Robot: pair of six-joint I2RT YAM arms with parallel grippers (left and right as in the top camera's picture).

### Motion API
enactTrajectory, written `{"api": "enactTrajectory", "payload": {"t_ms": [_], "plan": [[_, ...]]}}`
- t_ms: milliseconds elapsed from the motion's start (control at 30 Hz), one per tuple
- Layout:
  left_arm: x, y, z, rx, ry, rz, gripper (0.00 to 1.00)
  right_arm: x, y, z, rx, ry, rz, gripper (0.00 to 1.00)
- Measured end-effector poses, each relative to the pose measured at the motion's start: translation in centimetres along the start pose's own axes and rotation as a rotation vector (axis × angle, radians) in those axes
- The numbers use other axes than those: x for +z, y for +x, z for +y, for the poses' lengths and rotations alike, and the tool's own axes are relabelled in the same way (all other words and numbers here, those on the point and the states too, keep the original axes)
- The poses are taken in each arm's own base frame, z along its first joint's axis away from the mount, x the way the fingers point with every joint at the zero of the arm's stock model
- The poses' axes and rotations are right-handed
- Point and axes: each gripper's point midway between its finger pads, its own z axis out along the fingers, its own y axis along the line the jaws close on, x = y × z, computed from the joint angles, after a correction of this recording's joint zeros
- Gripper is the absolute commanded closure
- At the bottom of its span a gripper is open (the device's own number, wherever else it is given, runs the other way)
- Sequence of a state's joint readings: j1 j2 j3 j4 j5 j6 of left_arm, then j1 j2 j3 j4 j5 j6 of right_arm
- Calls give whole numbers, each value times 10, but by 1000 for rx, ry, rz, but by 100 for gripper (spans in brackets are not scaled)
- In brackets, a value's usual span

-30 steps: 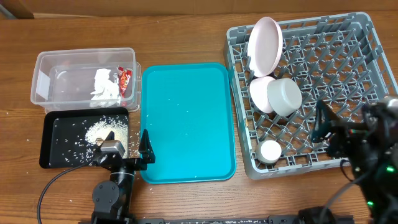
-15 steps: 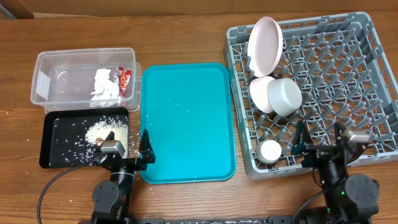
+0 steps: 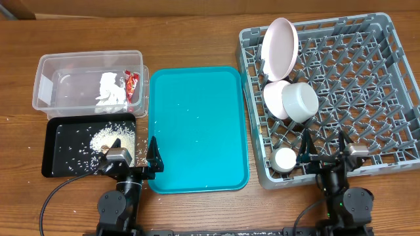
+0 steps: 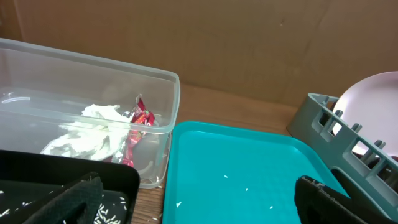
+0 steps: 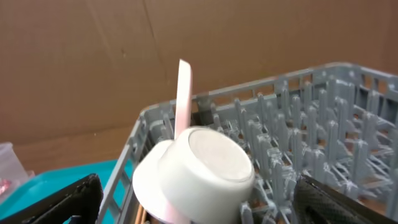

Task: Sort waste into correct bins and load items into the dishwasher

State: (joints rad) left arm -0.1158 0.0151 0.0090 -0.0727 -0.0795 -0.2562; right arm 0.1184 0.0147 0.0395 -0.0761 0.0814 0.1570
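Both the left claw point(image 3: 134, 151) and right claw point(image 3: 323, 148) gape empty; pink plate point(image 3: 279, 40), bowl point(image 3: 300, 101) and cup point(image 3: 285, 159) are racked, wrapper point(image 3: 131, 82) and napkin point(image 3: 110, 88) binned, so little seems left.

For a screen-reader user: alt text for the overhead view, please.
Grey rack at right holds pink plate, white plate, bowl and cup; teal tray in the middle. At left, clear tub holds napkin and wrapper, black tray holds rice. The left gripper and right gripper sit open at the near edge.

A lab test bench: wooden table point(image 3: 197, 39) walled by cardboard point(image 4: 249, 43).
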Motion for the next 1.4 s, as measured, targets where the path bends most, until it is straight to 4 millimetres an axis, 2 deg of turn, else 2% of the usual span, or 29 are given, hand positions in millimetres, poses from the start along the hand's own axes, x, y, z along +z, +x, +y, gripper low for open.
{"api": "enactTrajectory", "payload": {"t_ms": [100,1400], "plan": [[0,0,0,0,0,0,0,1,11,-3,-1,6,23,0],[0,0,0,0,0,0,0,1,10,-2,-1,6,19,0]]}}
